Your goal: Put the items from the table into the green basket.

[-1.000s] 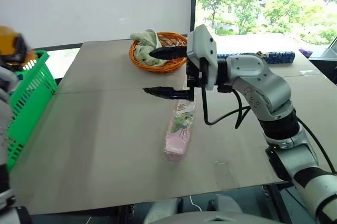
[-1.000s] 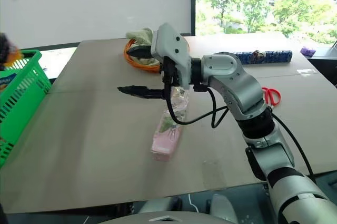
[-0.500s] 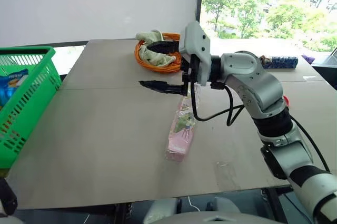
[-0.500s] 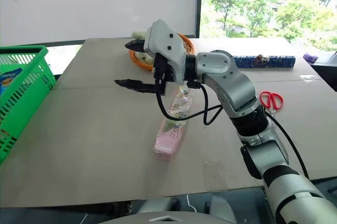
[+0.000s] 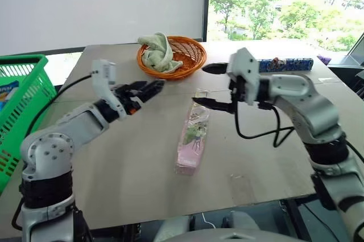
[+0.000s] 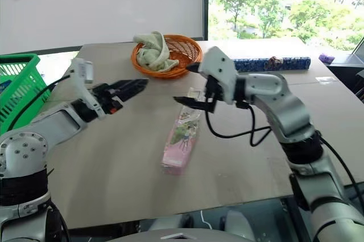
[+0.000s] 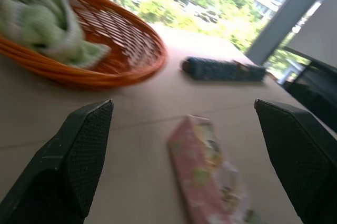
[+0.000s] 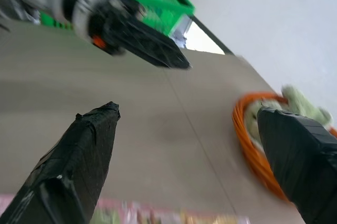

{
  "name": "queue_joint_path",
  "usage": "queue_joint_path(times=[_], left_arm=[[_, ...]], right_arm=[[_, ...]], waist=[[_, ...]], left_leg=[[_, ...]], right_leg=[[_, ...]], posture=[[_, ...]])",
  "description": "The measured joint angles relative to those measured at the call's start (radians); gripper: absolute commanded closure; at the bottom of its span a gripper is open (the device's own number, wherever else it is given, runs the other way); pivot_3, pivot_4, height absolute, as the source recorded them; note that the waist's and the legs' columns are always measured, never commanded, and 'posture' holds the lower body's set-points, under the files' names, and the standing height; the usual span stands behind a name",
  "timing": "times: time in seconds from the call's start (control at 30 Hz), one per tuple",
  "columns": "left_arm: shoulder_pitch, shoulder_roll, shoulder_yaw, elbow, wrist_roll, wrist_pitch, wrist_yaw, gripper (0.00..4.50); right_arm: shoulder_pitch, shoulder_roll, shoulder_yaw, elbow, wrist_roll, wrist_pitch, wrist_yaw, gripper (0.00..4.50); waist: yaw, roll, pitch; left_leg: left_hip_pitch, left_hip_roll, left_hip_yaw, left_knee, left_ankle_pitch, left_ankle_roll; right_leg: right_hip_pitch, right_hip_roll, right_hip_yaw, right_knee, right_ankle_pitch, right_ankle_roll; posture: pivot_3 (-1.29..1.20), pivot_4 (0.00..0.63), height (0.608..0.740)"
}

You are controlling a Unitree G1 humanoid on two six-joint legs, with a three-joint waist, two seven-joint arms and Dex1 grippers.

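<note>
The long pink floral packet (image 5: 193, 134) lies on the grey-brown table (image 5: 114, 162) near its middle. My right gripper (image 5: 208, 86) hovers open over the packet's far end, pointing left, its lower finger just above it. Facing it from the left, my left gripper (image 5: 149, 88) hangs above the table, a short way from the packet; the left wrist view shows its fingers (image 7: 73, 155) wide apart with the packet (image 7: 205, 182) ahead between them. The green basket (image 5: 25, 102) stands at the left edge with a blue-and-white labelled item (image 5: 5, 91) inside.
A round orange woven basket (image 5: 182, 54) holding a pale green cloth (image 5: 156, 48) sits at the back centre. A dark-blue patterned roll (image 5: 287, 64) lies at the back right. The right wrist view shows the left gripper (image 8: 142, 39) opposite.
My left arm has swung from the green basket out over the table toward the packet. The right gripper has moved right and lower. The camera has also shifted.
</note>
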State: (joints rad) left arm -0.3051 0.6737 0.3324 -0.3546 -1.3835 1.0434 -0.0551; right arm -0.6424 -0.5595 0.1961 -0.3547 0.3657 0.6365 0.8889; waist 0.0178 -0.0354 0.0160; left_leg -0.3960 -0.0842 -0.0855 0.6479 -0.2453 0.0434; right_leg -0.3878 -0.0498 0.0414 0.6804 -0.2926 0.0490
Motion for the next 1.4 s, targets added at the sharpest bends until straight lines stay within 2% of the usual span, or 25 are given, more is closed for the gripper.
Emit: queue_joint_path(times=[0.07, 0.1, 0.13, 0.27, 0.43, 0.63, 0.67, 0.73, 0.77, 0.9, 1.0, 1.1, 1.17, 1.27, 1.37, 1.4], left_arm=[[0.027, -0.001, -0.042, 0.015, -0.084, 0.060, 0.081, 0.08], [0.036, -0.002, -0.057, 0.023, -0.094, 0.074, 0.094, 0.08], [0.035, -0.010, -0.100, 0.053, -0.103, 0.103, 0.119, 0.08], [-0.013, -0.022, -0.212, 0.147, -0.024, 0.167, 0.142, 0.08], [-0.075, -0.033, -0.302, 0.174, 0.096, 0.204, 0.095, 0.08], [-0.084, -0.065, -0.394, 0.197, 0.227, 0.246, 0.022, 0.08], [-0.086, -0.067, -0.406, 0.198, 0.257, 0.236, -0.004, 0.59], [-0.085, -0.078, -0.422, 0.212, 0.308, 0.211, -0.054, 1.18], [-0.080, -0.085, -0.424, 0.218, 0.339, 0.198, -0.083, 1.79], [-0.074, -0.100, -0.401, 0.219, 0.379, 0.193, -0.148, 3.50], [-0.048, -0.132, -0.347, 0.212, 0.379, 0.192, -0.163, 4.46], [0.001, -0.144, -0.278, 0.176, 0.375, 0.183, -0.159, 4.46], [0.047, -0.137, -0.189, 0.124, 0.374, 0.163, -0.148, 4.46], [0.105, -0.086, -0.062, 0.038, 0.375, 0.126, -0.145, 4.46], [0.123, -0.052, 0.076, 0.005, 0.398, 0.065, -0.128, 4.46], [0.123, -0.052, 0.076, 0.005, 0.399, 0.064, -0.127, 4.46]], right_arm=[[0.086, -0.083, -0.033, -0.070, 0.030, 0.050, 0.017, 0.00], [0.107, -0.104, -0.040, -0.085, 0.037, 0.060, 0.025, 0.00], [0.176, -0.171, -0.064, -0.135, 0.049, 0.076, 0.041, 0.00], [0.334, -0.301, -0.141, -0.224, 0.096, 0.115, 0.079, 0.00], [0.376, -0.338, -0.237, -0.281, 0.158, 0.143, 0.072, 0.00], [0.408, -0.345, -0.256, -0.311, 0.193, 0.170, 0.040, 0.00], [0.409, -0.347, -0.256, -0.315, 0.195, 0.172, 0.036, 0.00], [0.409, -0.348, -0.256, -0.321, 0.198, 0.173, 0.027, 0.00], [0.409, -0.348, -0.256, -0.324, 0.203, 0.174, 0.021, 0.00], [0.405, -0.348, -0.254, -0.332, 0.222, 0.174, 0.014, 0.00], [0.398, -0.348, -0.253, -0.331, 0.228, 0.171, 0.014, 0.00], [0.384, -0.348, -0.243, -0.319, 0.228, 0.162, 0.020, 0.00], [0.364, -0.345, -0.223, -0.294, 0.225, 0.147, 0.025, 0.00], [0.322, -0.330, -0.186, -0.254, 0.215, 0.121, 0.045, 0.00], [0.217, -0.253, -0.140, -0.186, 0.205, 0.078, 0.057, 0.00], [0.216, -0.252, -0.140, -0.186, 0.205, 0.078, 0.057, 0.00]], waist=[[-0.009, 0.007, 0.002], [-0.013, 0.008, 0.003], [-0.013, 0.012, 0.005], [-0.016, 0.014, 0.009], [-0.045, 0.017, 0.011], [-0.060, 0.018, 0.012], [-0.060, 0.019, 0.011], [-0.059, 0.021, 0.011], [-0.057, 0.022, 0.011], [-0.056, 0.022, 0.011], [-0.056, 0.022, 0.011], [-0.056, 0.021, 0.012], [-0.060, 0.020, 0.012], [-0.052, 0.020, 0.012], [-0.026, 0.019, 0.012], [-0.024, 0.019, 0.012]], left_leg=[[0.001, 0.000, -0.001, 0.000, 0.000, 0.000], [0.001, 0.000, 0.000, 0.000, 0.000, 0.000], [0.001, 0.000, -0.001, 0.001, 0.000, 0.001], [0.001, 0.000, -0.001, 0.004, -0.002, 0.003], [0.001, 0.000, -0.001, 0.004, -0.002, 0.003], [-0.001, 0.000, 0.000, 0.004, -0.001, 0.002], [0.000, 0.000, 0.000, 0.004, -0.001, 0.002], [0.000, 0.000, 0.000, 0.004, -0.002, 0.004], [0.000, -0.001, -0.001, 0.004, -0.003, 0.005], [0.000, -0.001, -0.001, 0.005, -0.003, 0.006], [0.000, -0.001, -0.001, 0.005, -0.003, 0.006], [0.000, -0.001, -0.001, 0.005, -0.003, 0.005], [0.000, 0.000, -0.001, 0.004, -0.002, 0.003], [0.000, 0.000, -0.001, 0.004, -0.001, 0.002], [0.000, 0.000, -0.001, 0.004, -0.001, 0.001], [0.000, 0.000, -0.001, 0.004, -0.001, 0.001]], right_leg=[[0.001, 0.001, 0.002, 0.000, 0.000, 0.000], [0.001, 0.001, 0.002, 0.000, 0.000, 0.000], [0.001, 0.001, 0.002, 0.000, 0.000, 0.000], [0.003, 0.000, 0.002, -0.001, 0.000, 0.000], [0.003, 0.000, 0.002, -0.001, 0.000, -0.001], [0.003, -0.001, 0.002, -0.003, 0.000, -0.001], [0.003, -0.001, 0.002, -0.003, 0.000, -0.001], [0.003, -0.002, 0.002, -0.004, 0.000, -0.001], [0.003, -0.002, 0.001, -0.003, 0.000, -0.001], [0.004, -0.002, 0.001, -0.004, 0.000, -0.001], [0.004, -0.002, 0.000, -0.004, 0.000, -0.001], [0.004, -0.002, 0.001, -0.003, 0.000, -0.001], [0.003, -0.001, 0.002, -0.003, 0.000, -0.001], [0.002, -0.001, 0.002, -0.003, 0.000, -0.001], [0.002, -0.001, 0.001, -0.003, 0.000, -0.001], [0.002, -0.001, 0.001, -0.003, 0.000, -0.001]], posture=[[-0.02, 0.013, 0.740], [-0.03, 0.015, 0.740], [-0.04, 0.018, 0.740], [-0.10, 0.027, 0.740], [-0.13, 0.031, 0.740], [-0.15, 0.035, 0.740], [-0.15, 0.035, 0.740], [-0.15, 0.033, 0.740], [-0.15, 0.033, 0.740], [-0.10, 0.018, 0.740], [-0.09, 0.014, 0.740], [-0.06, 0.007, 0.740], [0.00, 0.000, 0.740], [0.05, 0.000, 0.740], [0.08, 0.000, 0.740], [0.08, 0.000, 0.740]])
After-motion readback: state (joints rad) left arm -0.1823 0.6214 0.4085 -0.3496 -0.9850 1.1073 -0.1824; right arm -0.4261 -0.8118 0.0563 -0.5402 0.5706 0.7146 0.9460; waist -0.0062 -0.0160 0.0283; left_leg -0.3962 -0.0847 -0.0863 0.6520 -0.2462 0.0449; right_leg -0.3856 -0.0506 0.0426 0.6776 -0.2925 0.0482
